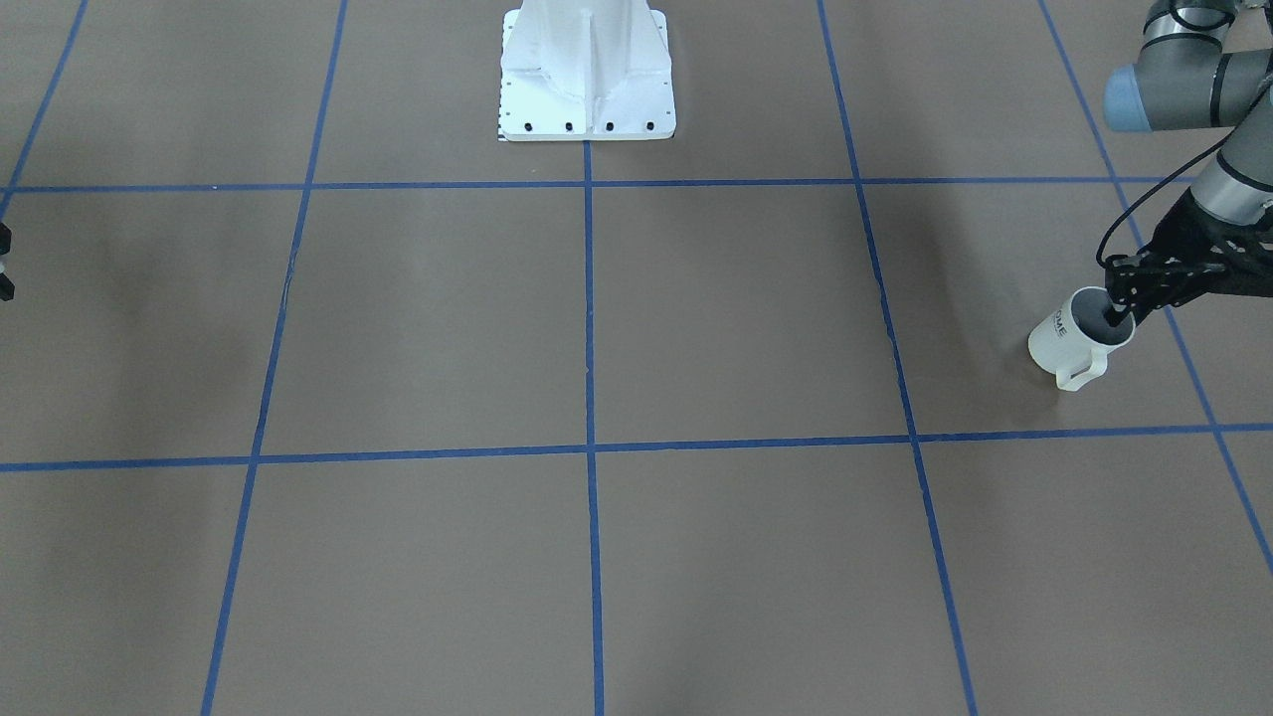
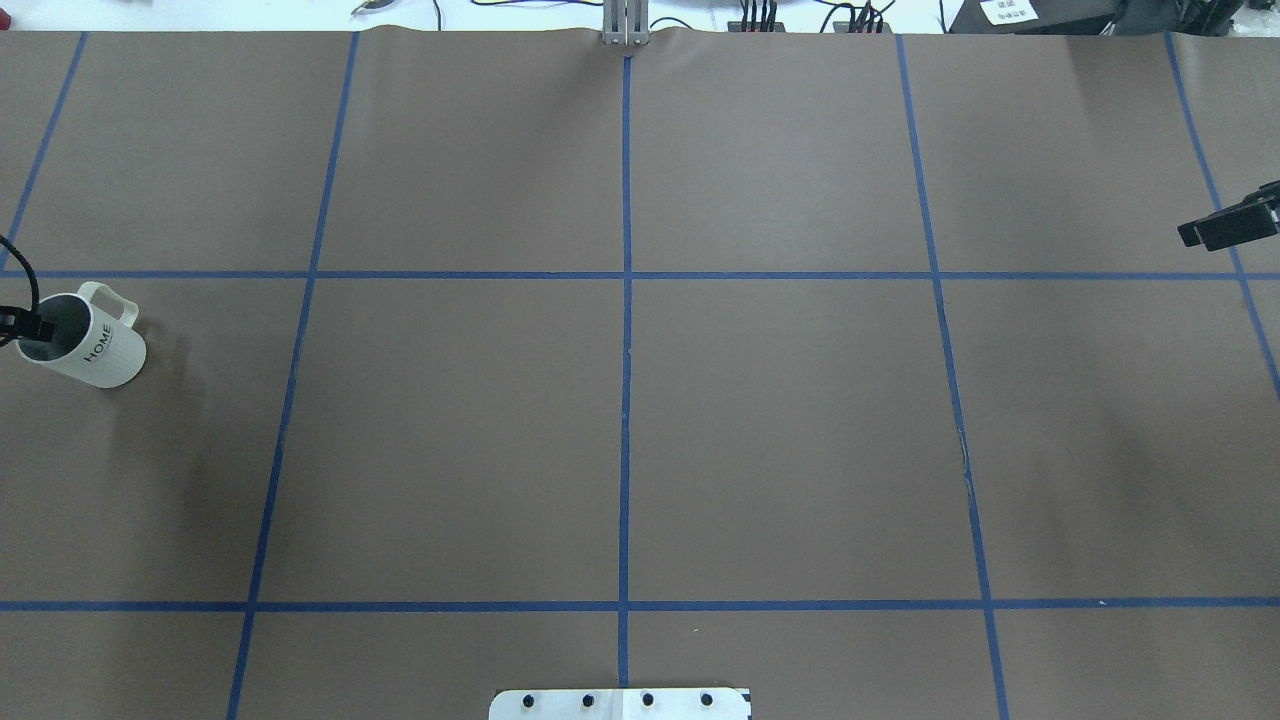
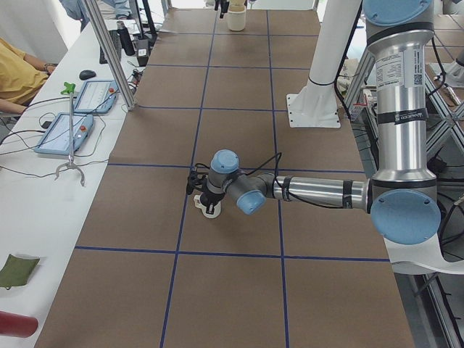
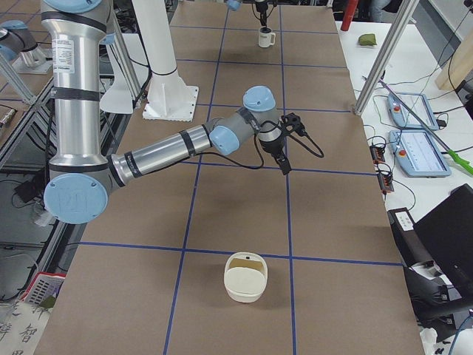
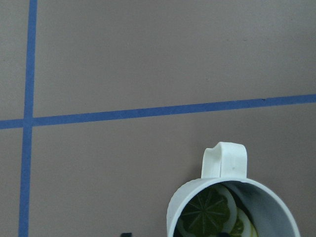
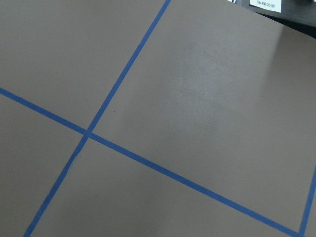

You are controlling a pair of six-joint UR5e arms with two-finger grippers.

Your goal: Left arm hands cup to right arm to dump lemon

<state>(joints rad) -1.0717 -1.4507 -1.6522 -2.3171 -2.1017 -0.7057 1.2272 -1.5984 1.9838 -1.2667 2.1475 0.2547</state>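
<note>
Cup [image 1: 1079, 338] upright on the counter [image 1: 696, 318] at its far left end, handle turned away from the robot, lemon [image 5: 207, 213] slice lying inside. Left hand [image 1: 1122, 308] at the rim, one finger inside and one outside, pinching the wall as far as can be judged; lift not yet evident. Right hand [image 2: 1225, 226] well apart at the opposite end, holding nothing, fingers spread. For a clean hand-over: firm rim pinch, level carry toward centre, handle side left free for the receiving hand.
</note>
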